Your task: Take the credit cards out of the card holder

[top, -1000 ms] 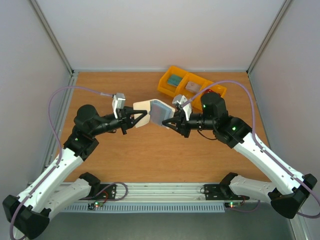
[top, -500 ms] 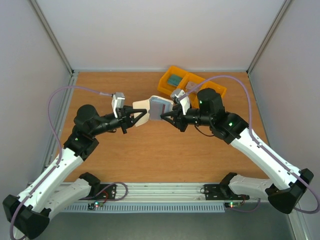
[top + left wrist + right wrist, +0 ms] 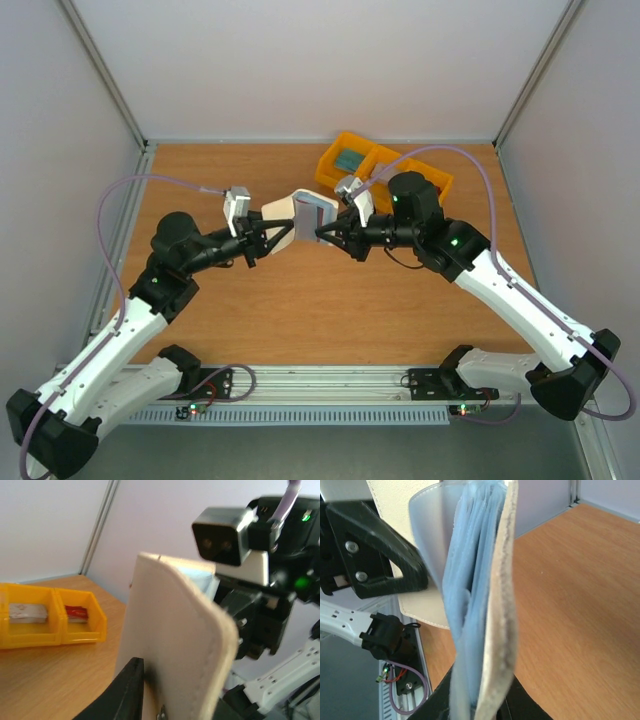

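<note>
You have soft, even light from above in the top view: the wooden table (image 3: 300,310) is bright, with faint shadows beneath the arms and no glare. In the left wrist view, the near card holder (image 3: 175,640) is blurred and the yellow bin tray (image 3: 82,632) at far left is slightly soft. In the right wrist view, the near end of the card holder is out of focus.

A wooden bench (image 3: 300,320) stands boxed in by plain pale walls (image 3: 320,60) on three sides, grey metal posts (image 3: 102,70) in the far corners, a metal rail (image 3: 330,378) along its near edge.
</note>
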### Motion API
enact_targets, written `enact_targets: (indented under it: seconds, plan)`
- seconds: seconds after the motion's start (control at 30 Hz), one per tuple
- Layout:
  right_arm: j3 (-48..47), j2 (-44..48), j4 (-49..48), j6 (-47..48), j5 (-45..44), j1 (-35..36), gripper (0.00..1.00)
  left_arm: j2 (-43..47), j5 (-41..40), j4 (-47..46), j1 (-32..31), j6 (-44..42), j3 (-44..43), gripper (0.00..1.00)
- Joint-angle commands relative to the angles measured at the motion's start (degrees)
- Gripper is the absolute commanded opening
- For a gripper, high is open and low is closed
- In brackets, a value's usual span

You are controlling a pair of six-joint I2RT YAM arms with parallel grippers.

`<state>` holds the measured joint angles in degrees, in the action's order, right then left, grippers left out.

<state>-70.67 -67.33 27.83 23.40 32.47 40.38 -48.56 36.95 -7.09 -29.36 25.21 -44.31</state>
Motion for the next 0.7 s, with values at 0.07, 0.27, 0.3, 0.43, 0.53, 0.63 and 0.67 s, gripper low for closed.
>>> enact_targets:
  seconds: [0.07,0.27,0.3,0.43,0.53,0.63,0.67]
  plan:
    - [-3.0,0.0,-1.5,-3.0,-10.2,0.7,0.01,0.8,-6.8,3.1,-0.5,-4.6,1.2,0.45]
    - [-4.4,-3.7,0.4,-5.4,-23.5,6.2,0.01,-0.2,-7.9,1.9,-0.5,-6.2,0.8,0.73]
    - [-4.6,-4.4,0.6,-5.1,-24.9,7.3,0.01,-0.4,-8.5,1.9,-0.5,-6.5,0.6,0.76]
    - [-6.3,-6.9,1.5,-4.6,-27.3,10.5,0.01,-1.1,-9.4,1.5,-0.5,-8.0,-0.1,0.81]
    - [-6.8,-7.4,1.4,-3.3,-27.0,12.4,0.01,-1.1,-10.7,1.7,-0.5,-8.5,-0.1,0.77]
    - [-7.1,-7.5,1.6,-2.3,-26.2,13.1,0.01,-0.9,-13.1,3.0,-0.5,-8.7,0.1,0.58]
    - [-7.1,-7.5,1.7,-2.3,-26.0,13.1,0.01,-0.8,-13.3,3.3,-0.5,-8.9,0.3,0.53]
